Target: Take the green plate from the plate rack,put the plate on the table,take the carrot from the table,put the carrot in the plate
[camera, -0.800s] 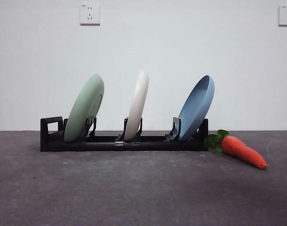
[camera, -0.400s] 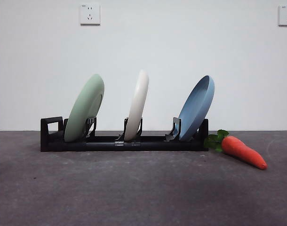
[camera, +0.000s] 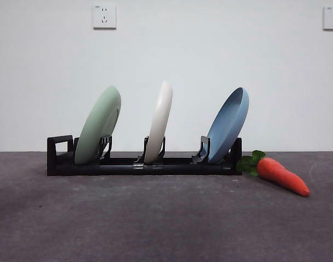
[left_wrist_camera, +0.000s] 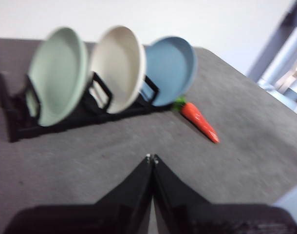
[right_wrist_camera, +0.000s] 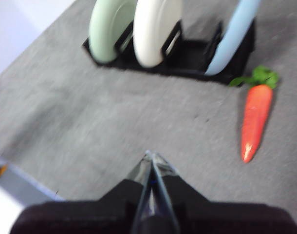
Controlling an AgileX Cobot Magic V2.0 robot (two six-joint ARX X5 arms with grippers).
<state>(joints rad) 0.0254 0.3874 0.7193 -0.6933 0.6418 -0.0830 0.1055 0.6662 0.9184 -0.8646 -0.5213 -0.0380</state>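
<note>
The table [camera: 155, 224] is spreading wide as a flat, dark grey, matte and faintly mottled surface, its near half lying open in front of everything. The plate rack [camera: 128, 165], a long low black plastic frame with short upright prongs and a squared loop at one end, is sitting toward the back, parallel to the white wall.

The green plate [camera: 98, 125], round, shallow and pale sage with a raised rim, is standing on edge in the slot nearest the loop end, leaning away from the loop toward the cream-white plate [camera: 159, 121] in the middle slot. The sky-blue plate [camera: 228, 124] is leaning in the last slot. Clear gaps are showing between all three rims.

The carrot [camera: 281, 174], glossy orange-red and tapered with a dark green leaf tuft, is lying on the table just beside the rack's blue-plate end, its tip pointing away from the rack.

The left gripper [left_wrist_camera: 151, 158] is hanging above bare table in front of the rack, well apart from the plates, its black jaws pressed together. The right gripper [right_wrist_camera: 151, 156] is likewise hanging over open table with jaws closed tip to tip, holding nothing, the carrot lying off to one side of it.
</note>
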